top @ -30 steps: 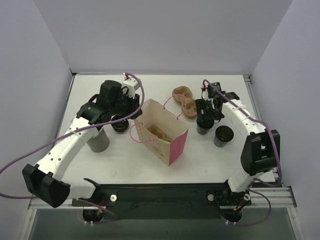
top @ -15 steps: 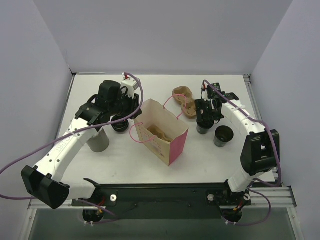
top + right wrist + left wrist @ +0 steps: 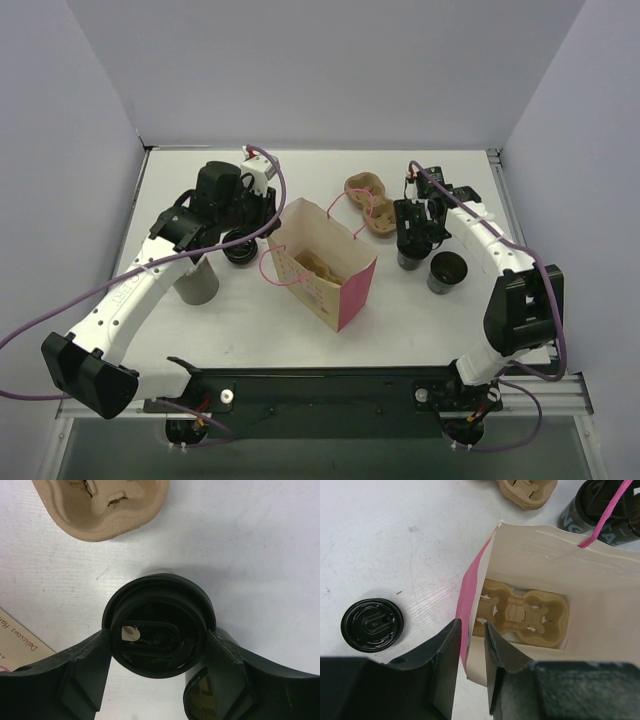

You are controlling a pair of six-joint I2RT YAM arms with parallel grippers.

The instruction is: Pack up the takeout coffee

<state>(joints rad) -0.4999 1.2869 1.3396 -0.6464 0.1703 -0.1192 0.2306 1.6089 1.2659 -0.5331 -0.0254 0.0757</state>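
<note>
Right wrist view: the takeout coffee [image 3: 159, 626] is being clasped by the right end effector [image 3: 158, 672], while in the left wrist view the paper bag [image 3: 540, 615] wall is between the still-parted fingers of the left end effector [image 3: 472, 667].

paper bag [image 3: 20, 635] with upside-down script "Delicious", rest unreadable

Bag at the centre of your table [image 3: 200, 320], cups and carriers around it.

You have the paper bag [image 3: 322, 265] in the middle, 1 cup carrier [image 3: 522, 614] lying inside it and another carrier [image 3: 369, 204] behind it to the right. Right of the bag stands the takeout coffee [image 3: 159, 626], between the right gripper's [image 3: 159, 672] fingers, with a lidless cup [image 3: 446, 271] just beside it, further right. Left of the bag lie a loose lid [image 3: 372, 624] and, nearer you, a taller cup [image 3: 196, 281].
</note>
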